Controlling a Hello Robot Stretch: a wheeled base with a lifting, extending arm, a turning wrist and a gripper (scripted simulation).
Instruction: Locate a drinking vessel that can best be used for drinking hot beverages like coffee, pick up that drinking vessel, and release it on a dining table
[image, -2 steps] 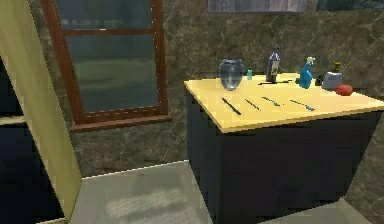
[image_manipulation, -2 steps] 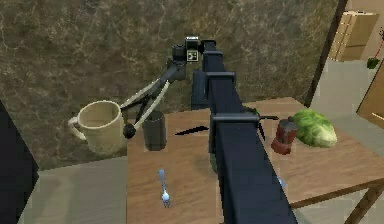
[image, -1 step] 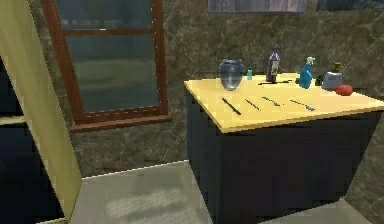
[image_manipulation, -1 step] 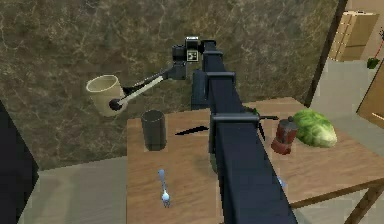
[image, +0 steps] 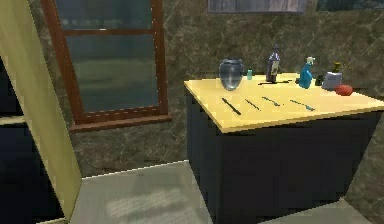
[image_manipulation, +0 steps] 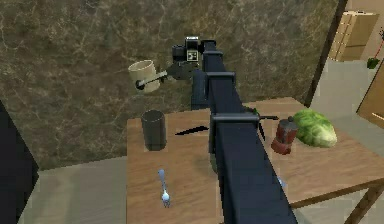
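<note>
In the arm side view a cream mug (image_manipulation: 145, 73) with a handle hangs at the far end of my gripper (image_manipulation: 161, 77), up in front of the rough brown wall and clear of the wooden table (image_manipulation: 190, 160) below. The gripper holds the mug. The dark arm (image_manipulation: 235, 140) rises from the bottom edge across the table. Below the mug, a dark tumbler (image_manipulation: 152, 129) stands on the table's far left corner.
The wooden table also carries a small blue utensil (image_manipulation: 163, 188), a red-brown bottle (image_manipulation: 284, 137) and a lettuce (image_manipulation: 316, 128). In the forward view a yellow-topped counter (image: 270, 110) bears a glass vase (image: 231, 73), bottles (image: 273, 66) and cutlery. A window (image: 105, 60) is on that view's left.
</note>
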